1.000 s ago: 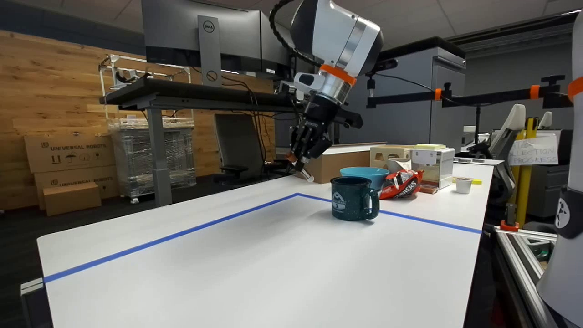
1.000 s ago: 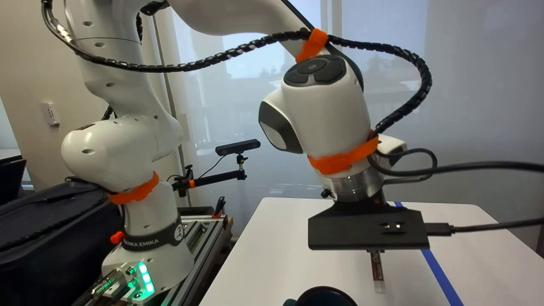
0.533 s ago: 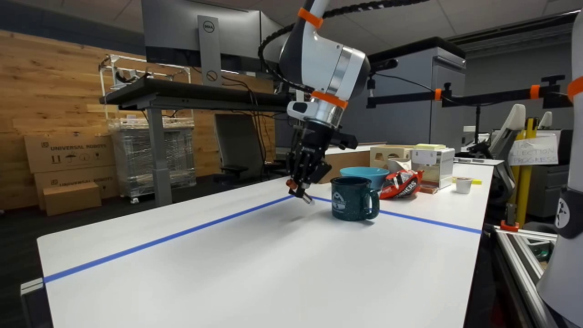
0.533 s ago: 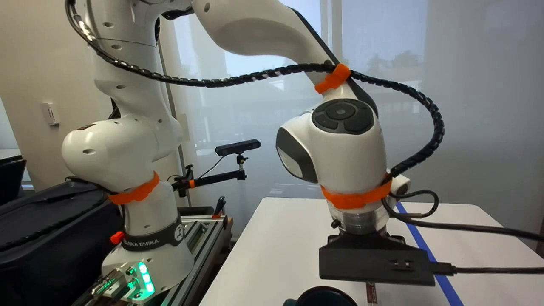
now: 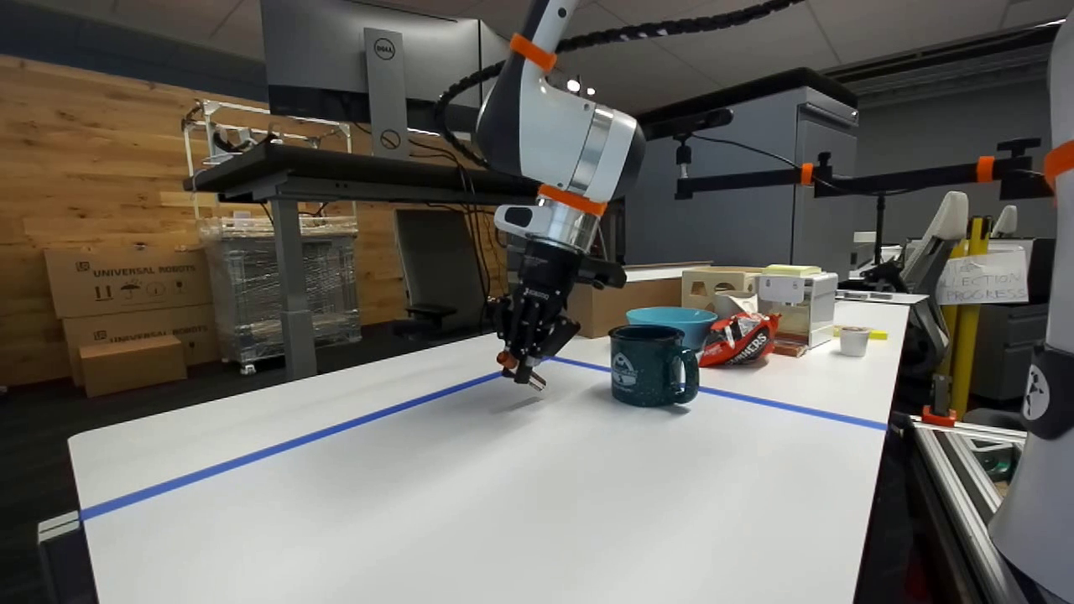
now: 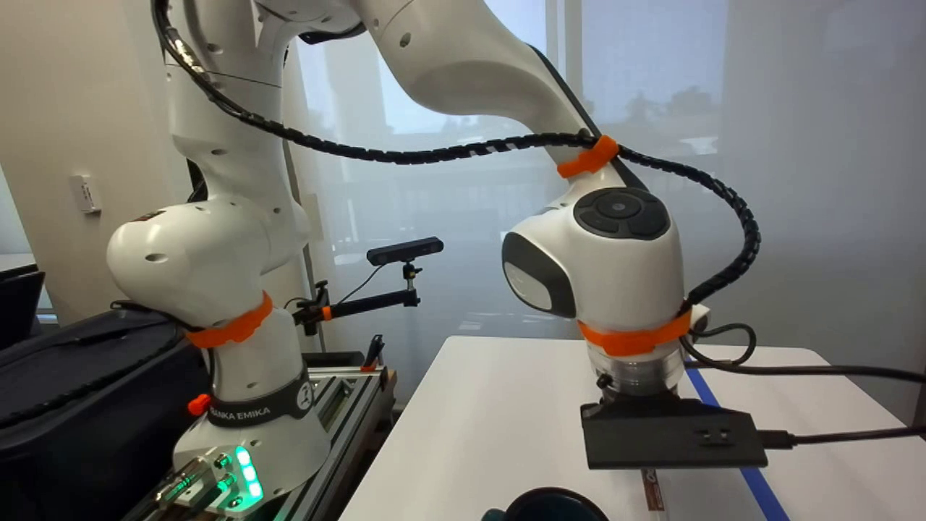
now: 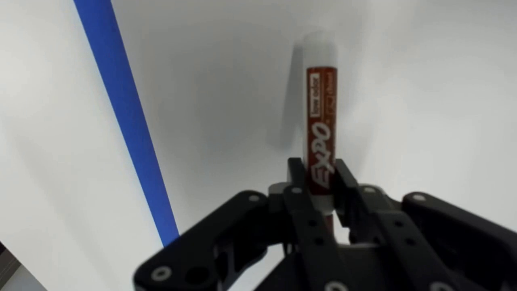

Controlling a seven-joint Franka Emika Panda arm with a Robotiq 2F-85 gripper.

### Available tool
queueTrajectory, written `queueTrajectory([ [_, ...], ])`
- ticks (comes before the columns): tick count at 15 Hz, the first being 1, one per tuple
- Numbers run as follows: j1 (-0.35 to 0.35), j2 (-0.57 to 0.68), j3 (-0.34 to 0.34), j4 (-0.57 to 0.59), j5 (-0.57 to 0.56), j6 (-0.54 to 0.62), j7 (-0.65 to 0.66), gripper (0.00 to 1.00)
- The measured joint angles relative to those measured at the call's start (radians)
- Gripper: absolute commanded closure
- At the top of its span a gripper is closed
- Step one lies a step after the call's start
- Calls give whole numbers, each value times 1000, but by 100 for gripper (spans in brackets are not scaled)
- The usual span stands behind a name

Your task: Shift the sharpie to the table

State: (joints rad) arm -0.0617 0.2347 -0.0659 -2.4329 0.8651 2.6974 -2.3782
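As we see in the wrist view, the claw (image 7: 319, 173) is clamped on the red-labelled marker (image 7: 321, 121) from both sides. We find the marker tilted just above the white surface (image 5: 470, 503), near the blue tape (image 7: 124, 109) and the upright dark green mug (image 5: 644, 369).

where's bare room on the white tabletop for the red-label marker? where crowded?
In an exterior view, widest: flat white tabletop in front of the speckled teal mug, between the long blue tape line and the opposite edge. Also bare: the strip outside that tape. Crowded behind the mug: round light-blue bowl, shiny red bag, white boxy container.
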Motion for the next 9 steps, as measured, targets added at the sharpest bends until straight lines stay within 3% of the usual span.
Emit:
queueTrajectory([
  [1, 3, 10, 10, 5, 4, 16, 0, 55],
  [2, 4, 18, 19, 11, 6, 30, 0, 55],
  [9, 21, 2, 34, 23, 4, 101, 13, 3],
])
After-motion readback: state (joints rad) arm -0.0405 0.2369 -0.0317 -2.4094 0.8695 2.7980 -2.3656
